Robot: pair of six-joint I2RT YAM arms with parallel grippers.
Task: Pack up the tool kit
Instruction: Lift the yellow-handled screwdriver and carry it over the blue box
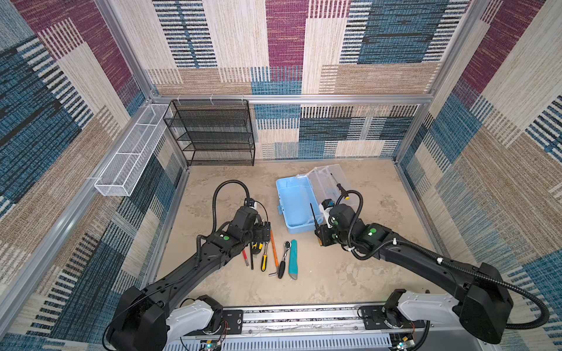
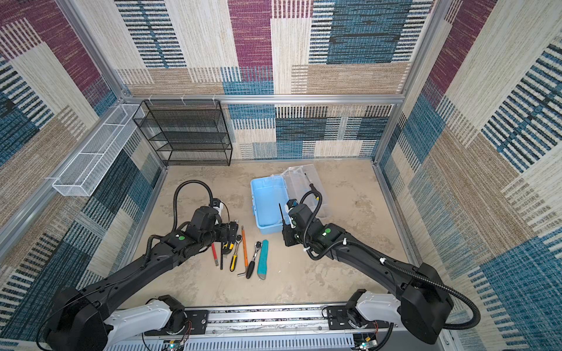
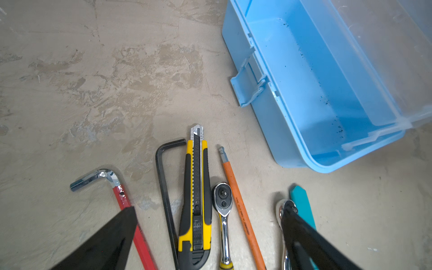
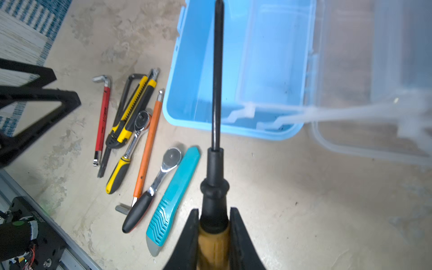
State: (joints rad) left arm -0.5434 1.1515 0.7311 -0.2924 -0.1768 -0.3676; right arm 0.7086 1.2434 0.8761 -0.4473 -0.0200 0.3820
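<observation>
The left arm (image 1: 194,261) reaches from the near-left corner of the tabletop (image 1: 349,273) toward its middle, with the wrist bent downward. The left gripper (image 3: 209,210) hangs with its jaws spread fully wide above the loose tools (image 2: 244,249) and holds nothing. One fingertip is over the red hex key (image 3: 120,197), the other over the black-handled ratchet (image 4: 171,155) beside the teal utility knife (image 4: 177,184). Between them lie the black hex key (image 3: 163,187), yellow utility knife (image 3: 196,187), yellow-handled ratchet (image 3: 222,194) and orange hex key (image 3: 233,194).

The right arm (image 1: 419,255) stretches inward from the near-right corner, forearm low. The right gripper (image 4: 214,211) is clamped on the amber handle of a screwdriver (image 4: 217,93). The screwdriver's black shaft points out over the near end wall of the light-blue toolbox (image 4: 177,93). The toolbox stands open right of the middle, toward the far edge, its clear lid (image 1: 328,179) folded back on its right side.
</observation>
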